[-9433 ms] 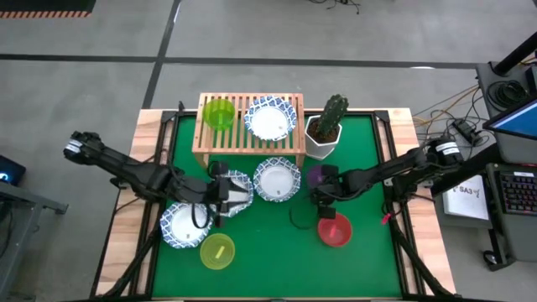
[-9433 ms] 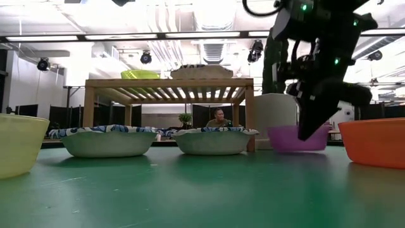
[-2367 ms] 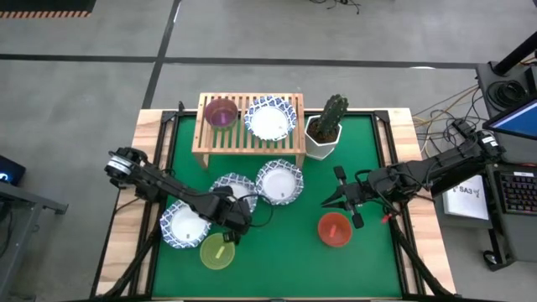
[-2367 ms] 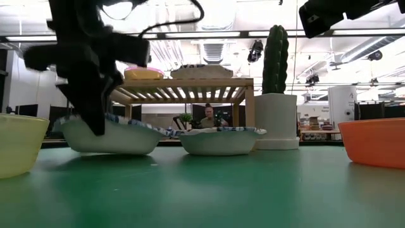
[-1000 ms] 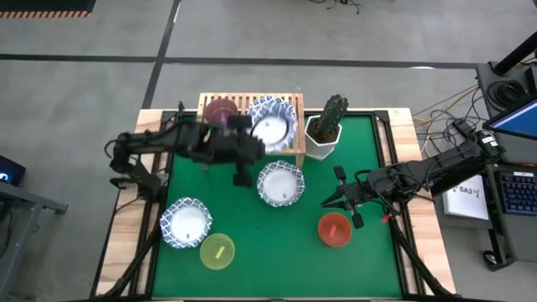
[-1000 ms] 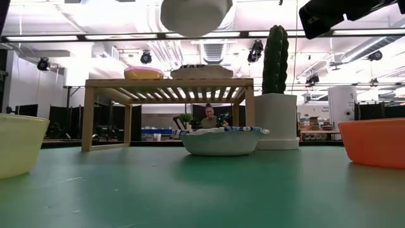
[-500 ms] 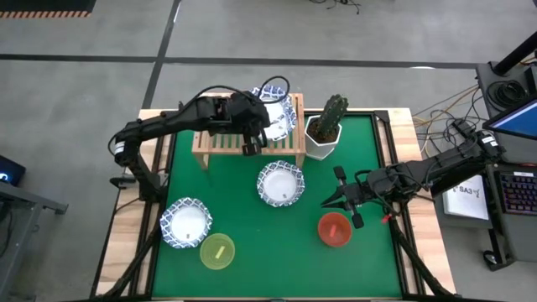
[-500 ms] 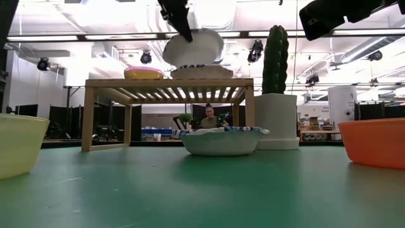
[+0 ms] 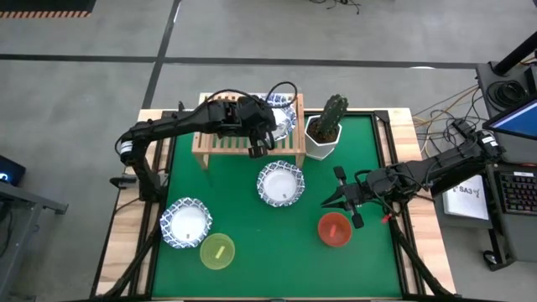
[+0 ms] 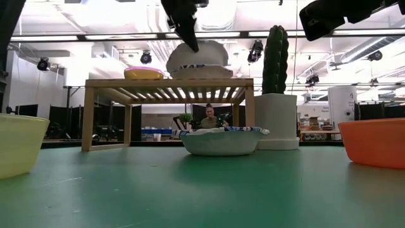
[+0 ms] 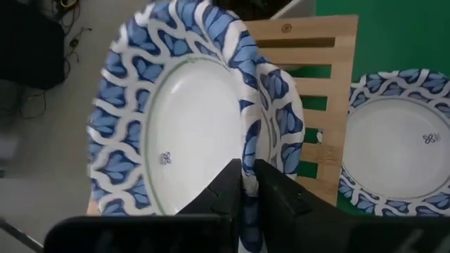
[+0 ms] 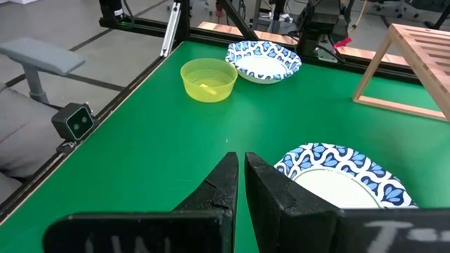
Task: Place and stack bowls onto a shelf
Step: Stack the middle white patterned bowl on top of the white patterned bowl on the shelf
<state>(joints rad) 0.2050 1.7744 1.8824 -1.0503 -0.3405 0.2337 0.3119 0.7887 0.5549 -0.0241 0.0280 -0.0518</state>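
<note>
**Bowl arriving over shelf stack; release not yet made**

Green matting (image 9: 252, 226) is covering the work table, with an open, brightly lit hall behind it in the low view. A person is sitting far back there, seen between the shelf's legs and clear of the work.

On the matting, the shelf (image 9: 220, 144) is standing at the far edge beside the cactus pot (image 9: 324, 132). Compared with a second ago, the left arm is now reaching across the shelf top, and its load is sitting lower and closer to the slats. The carried bowl (image 11: 190, 119) is hanging just above a patterned bowl already resting on the shelf (image 11: 281, 126); whether the two are touching cannot be told. The left gripper (image 11: 247, 186) is pinching the carried bowl's near rim between its fingers.

Two patterned bowls are remaining on the mat: one at centre (image 9: 279, 182), one near the left front corner (image 9: 186, 223). The yellow bowl (image 9: 217, 252) and red bowl (image 9: 334, 229) are also unshelved.

The right gripper (image 12: 239, 184) is waiting above the mat by the red bowl, its fingers pressed together on nothing.

Assessment: this stacking step is nearing completion; lowering and release are judged outstanding, with four bowls still to follow.
</note>
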